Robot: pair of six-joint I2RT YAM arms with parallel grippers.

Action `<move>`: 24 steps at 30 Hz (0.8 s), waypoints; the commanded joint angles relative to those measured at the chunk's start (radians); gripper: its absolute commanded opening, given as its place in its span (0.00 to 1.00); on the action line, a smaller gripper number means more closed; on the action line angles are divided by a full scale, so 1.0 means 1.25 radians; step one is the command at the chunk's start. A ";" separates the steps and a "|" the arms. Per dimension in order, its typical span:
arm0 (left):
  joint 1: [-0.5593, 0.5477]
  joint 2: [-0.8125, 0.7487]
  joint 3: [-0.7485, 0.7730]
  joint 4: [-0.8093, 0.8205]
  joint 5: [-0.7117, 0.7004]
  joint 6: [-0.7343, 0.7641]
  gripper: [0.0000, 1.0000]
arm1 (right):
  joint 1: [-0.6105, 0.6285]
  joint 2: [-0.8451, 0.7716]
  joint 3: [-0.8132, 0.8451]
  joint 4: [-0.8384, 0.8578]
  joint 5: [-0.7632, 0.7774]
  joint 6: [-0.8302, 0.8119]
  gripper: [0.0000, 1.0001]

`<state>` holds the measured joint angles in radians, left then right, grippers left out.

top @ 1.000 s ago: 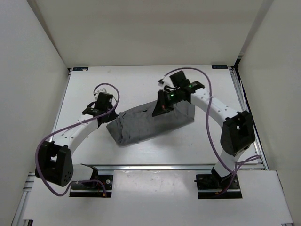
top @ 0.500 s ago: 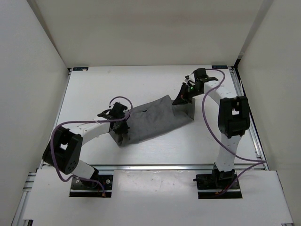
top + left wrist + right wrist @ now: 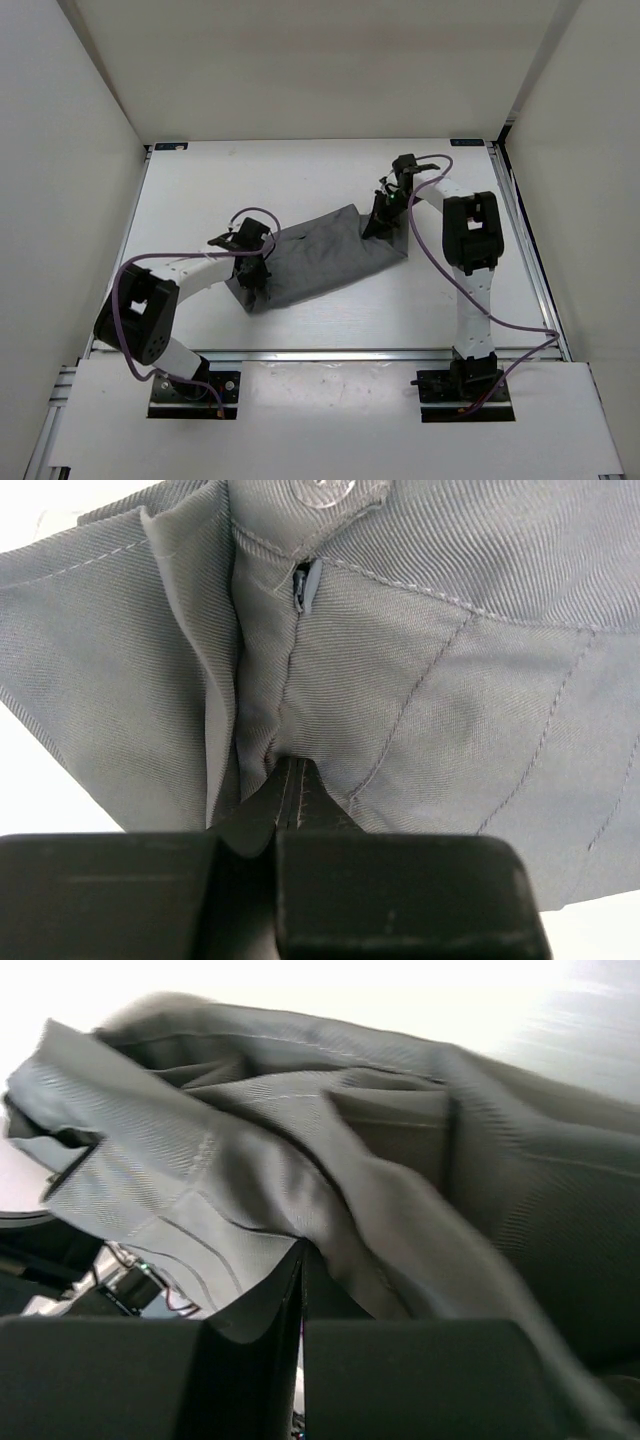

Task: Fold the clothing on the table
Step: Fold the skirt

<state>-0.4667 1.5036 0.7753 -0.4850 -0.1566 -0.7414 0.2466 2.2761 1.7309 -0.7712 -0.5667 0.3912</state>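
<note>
— Entry one: the clothing (image 3: 320, 255)?
— Dark grey, lying slantwise on the white desk (image 3: 200, 190), from near-left to far-right.
— State of the left fingers (image 3: 290, 785)?
— Pressed together, pinching fabric below the zip (image 3: 305, 585), at the near-left end.
— And the right fingers (image 3: 300, 1270)?
— Closed on a fold at the far-right end, in plain view on top of the cloth.

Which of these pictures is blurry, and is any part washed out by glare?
Left wrist view: sharp and evenly lit, so the weave and stitching of the clothing read clearly. Right wrist view: the clothing looks soft and smeared, most of all on the right, and the top of the frame burns out to white. Top view: crisp, flat light, only faint shadows.
</note>
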 commanded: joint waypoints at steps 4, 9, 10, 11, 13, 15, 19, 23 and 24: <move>0.053 0.119 0.128 -0.072 -0.047 0.080 0.00 | -0.034 -0.067 -0.134 -0.003 0.051 -0.014 0.00; 0.048 0.242 0.266 -0.088 -0.043 0.113 0.00 | -0.046 -0.175 -0.306 0.066 0.048 0.016 0.00; 0.041 0.276 0.306 -0.093 -0.045 0.117 0.00 | -0.048 -0.195 -0.350 0.082 0.046 0.028 0.00; 0.032 0.294 0.348 -0.100 -0.038 0.123 0.00 | -0.044 -0.223 -0.394 0.092 0.047 0.035 0.00; 0.020 0.355 0.396 -0.119 -0.033 0.129 0.00 | -0.041 -0.268 -0.443 0.147 0.029 0.037 0.03; 0.007 0.378 0.439 -0.126 -0.020 0.132 0.00 | -0.052 -0.350 -0.481 0.191 0.036 0.044 0.13; 0.008 0.339 0.436 -0.125 -0.005 0.124 0.00 | -0.101 -0.517 -0.498 0.227 0.071 0.031 0.47; 0.029 0.275 0.386 -0.113 0.011 0.107 0.00 | -0.147 -0.587 -0.485 0.120 0.142 0.021 0.57; 0.031 0.266 0.367 -0.107 0.016 0.106 0.00 | -0.154 -0.609 -0.511 0.119 0.148 0.026 0.57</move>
<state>-0.4454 1.9175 1.2858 -0.5991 -0.1669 -0.5961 0.0849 1.5665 1.1110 -0.5716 -0.4534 0.4335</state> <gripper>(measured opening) 0.025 0.567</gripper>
